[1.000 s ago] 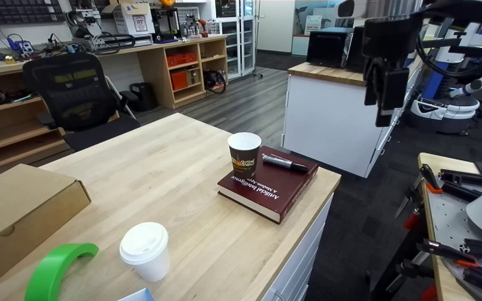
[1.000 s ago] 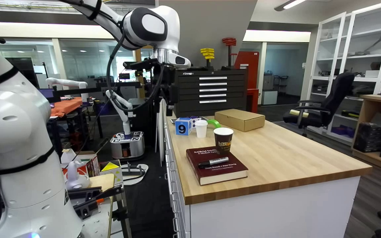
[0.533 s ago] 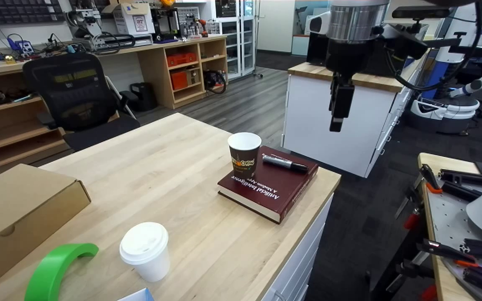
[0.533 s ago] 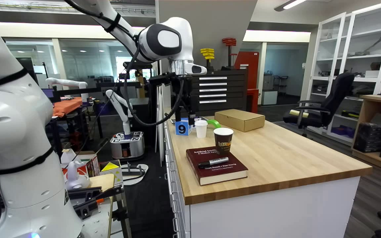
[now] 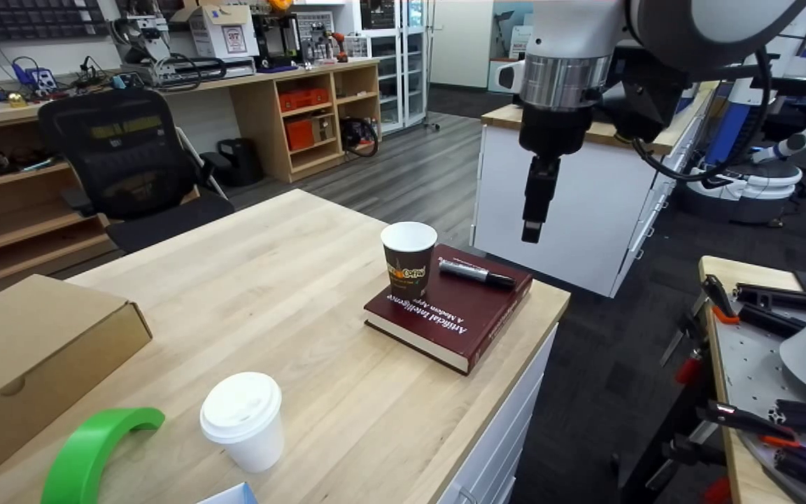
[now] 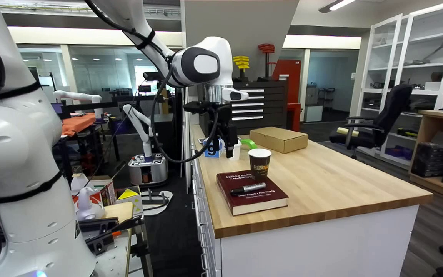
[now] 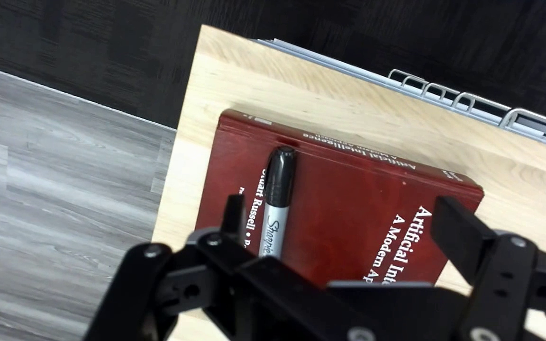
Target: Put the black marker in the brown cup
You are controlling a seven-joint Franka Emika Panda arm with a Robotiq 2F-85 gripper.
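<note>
Black marker (image 7: 278, 201) on the book (image 7: 344, 189), below the tool (image 7: 339, 215)

Desk (image 6: 340, 181): pale wood top, white sides, drawers (image 5: 511, 427) along one flank. Underfoot, grey plank floor (image 7: 50, 189) and dark carpet (image 7: 88, 57), meeting in a straight line in the wrist view. Black mesh-back chair (image 5: 119, 157) beside a wooden workbench (image 5: 256, 126) with open shelves (image 5: 305, 109). White cabinet (image 6: 417, 69) with glass doors; black tool chest (image 6: 275, 102), white strips on its drawers, before a grey wall (image 6: 260, 23) with a slanted edge. Glazed partitions (image 6: 106, 65) further back. Ceiling strip light (image 6: 342, 4), lit
</note>
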